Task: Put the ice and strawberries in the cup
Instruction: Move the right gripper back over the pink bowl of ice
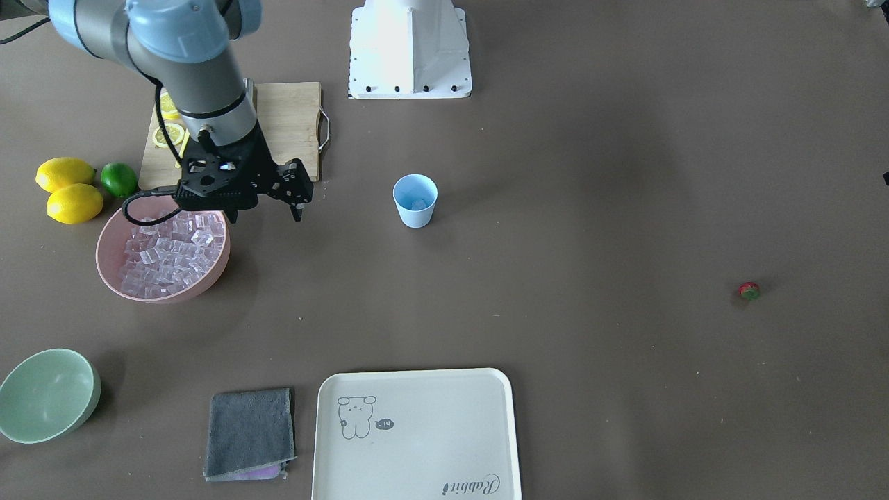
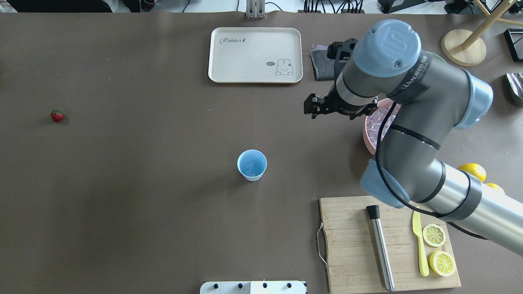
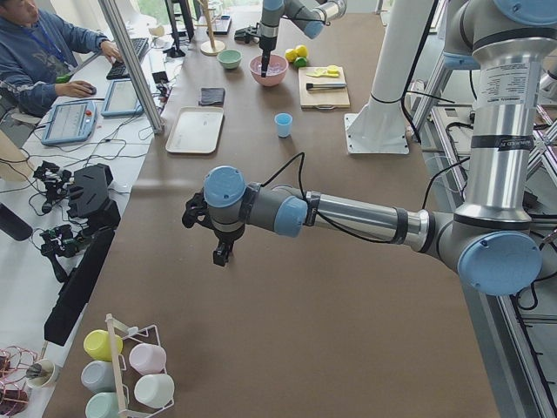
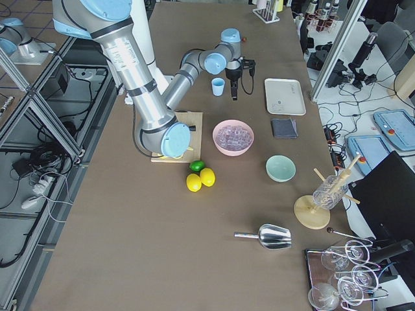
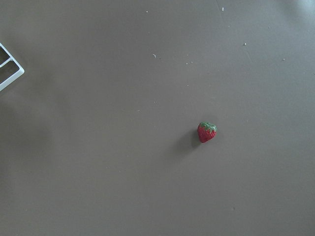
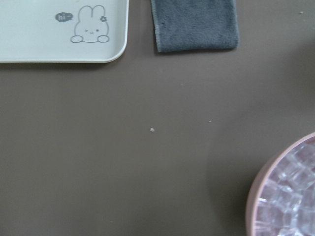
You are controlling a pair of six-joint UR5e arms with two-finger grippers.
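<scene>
- The right tool hangs above the surface with its two fingers spread wide and nothing between them, so it is released.
- In the overhead view it sits at 9 o'clock of the pink bowl, by the rim on the cup's side, and at about 2 o'clock of the cup.
- The left tool shows only in the left side view, hanging above bare surface. I cannot tell whether it is released or clenched.
- The cup stands upright near the middle of the surface, apart from everything else. At least one pale cube lies at its bottom.
- The ice, many clear cubes, fills the pink bowl, which lies between 2 and 3 o'clock of the cup in the overhead view.
- The strawberry lies alone on the surface, well apart from the cup and just past 9 o'clock of it in the overhead view. The left wrist view looks down on it.
- The tray lies at 12 o'clock of the cup, with a grey cloth just beside it.
- The cutting board lies at 4 o'clock of the cup and carries two lemon slices.
- In the front view, two whole lemons and a lime lie together at the pink bowl's 10 o'clock.
- The pale green bowl is at the pink bowl's 7 o'clock.
</scene>
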